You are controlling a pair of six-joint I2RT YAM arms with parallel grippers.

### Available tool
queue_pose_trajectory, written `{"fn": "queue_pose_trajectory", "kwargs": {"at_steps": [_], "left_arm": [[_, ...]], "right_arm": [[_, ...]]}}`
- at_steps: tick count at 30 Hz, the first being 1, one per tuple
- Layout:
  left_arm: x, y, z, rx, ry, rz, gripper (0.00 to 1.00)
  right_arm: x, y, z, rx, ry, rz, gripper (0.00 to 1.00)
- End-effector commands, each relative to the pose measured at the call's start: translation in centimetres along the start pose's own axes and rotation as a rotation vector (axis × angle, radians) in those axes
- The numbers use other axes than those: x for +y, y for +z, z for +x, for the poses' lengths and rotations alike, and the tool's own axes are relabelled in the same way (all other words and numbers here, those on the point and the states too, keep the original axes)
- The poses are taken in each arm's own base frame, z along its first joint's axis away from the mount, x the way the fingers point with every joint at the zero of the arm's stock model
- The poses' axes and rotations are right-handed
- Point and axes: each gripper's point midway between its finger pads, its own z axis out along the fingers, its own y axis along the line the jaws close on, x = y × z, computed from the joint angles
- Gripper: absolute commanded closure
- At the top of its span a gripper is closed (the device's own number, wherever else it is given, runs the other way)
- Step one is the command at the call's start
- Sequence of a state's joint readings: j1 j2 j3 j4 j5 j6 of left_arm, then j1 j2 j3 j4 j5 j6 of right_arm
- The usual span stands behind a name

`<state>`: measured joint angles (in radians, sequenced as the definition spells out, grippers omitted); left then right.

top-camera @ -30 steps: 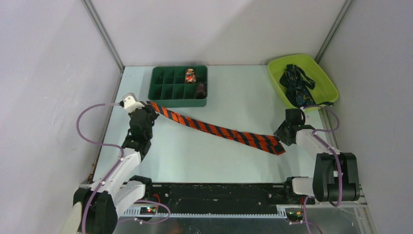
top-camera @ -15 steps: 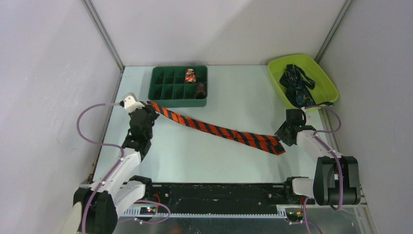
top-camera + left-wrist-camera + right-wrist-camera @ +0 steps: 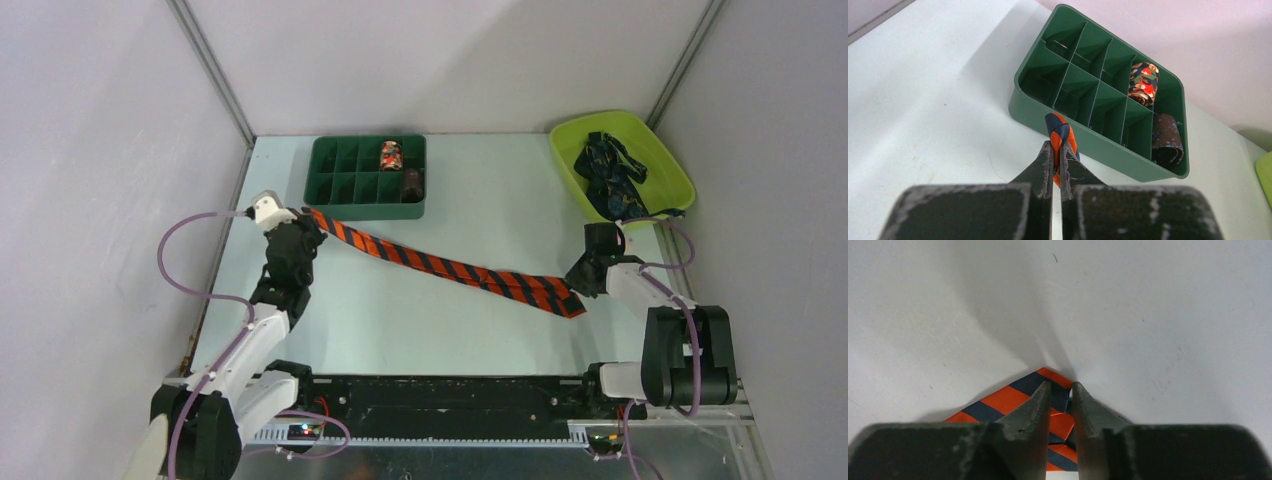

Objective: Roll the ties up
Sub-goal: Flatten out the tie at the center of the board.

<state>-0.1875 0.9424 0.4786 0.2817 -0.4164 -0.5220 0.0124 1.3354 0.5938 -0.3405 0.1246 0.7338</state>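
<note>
Lying on pale table [image 3: 400, 330], white walls [image 3: 450, 60] around, striped tie [image 3: 440, 265] pinched by left gripper [image 3: 1057, 150], right gripper [image 3: 1060, 390] closing on it.

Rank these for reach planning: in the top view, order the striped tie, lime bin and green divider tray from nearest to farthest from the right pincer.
1. Striped tie: its wide end at the right pincer.
2. Lime bin: just behind, far right.
3. Green divider tray: far left.
</note>
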Motion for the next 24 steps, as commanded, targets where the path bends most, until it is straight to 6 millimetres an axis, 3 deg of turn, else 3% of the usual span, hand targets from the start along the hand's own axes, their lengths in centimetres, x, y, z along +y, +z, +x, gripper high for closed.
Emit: {"fn": "queue_pose_trajectory", "kwargs": {"at_steps": [1, 6, 14, 20, 24], "left_arm": [[0.1, 0.1, -1.2, -0.043, -0.016, -0.005, 1.0], [0.0, 0.1, -1.0, -0.038, -0.017, -0.004, 1.0], [0.1, 0.2, -1.0, -0.036, -0.02, -0.013, 1.0], [0.0, 0.2, -0.9, -0.032, -0.022, -0.009, 1.0], [0.0, 0.3, -0.8, -0.029, -0.026, -0.01, 1.0]], "right_arm": [[0.9, 0.1, -0.9, -0.028, 0.015, -0.032, 0.81], [1.3, -0.6, -1.5, -0.057, 0.005, -0.058, 1.0], [1.4, -2.9, -2.1, -0.107, 0.019, -0.101, 1.0], [0.7, -4.1, -1.1, -0.098, 0.047, -0.107, 1.0], [-0.9, -4.3, 0.2, -0.083, 0.07, -0.053, 1.0]]}}
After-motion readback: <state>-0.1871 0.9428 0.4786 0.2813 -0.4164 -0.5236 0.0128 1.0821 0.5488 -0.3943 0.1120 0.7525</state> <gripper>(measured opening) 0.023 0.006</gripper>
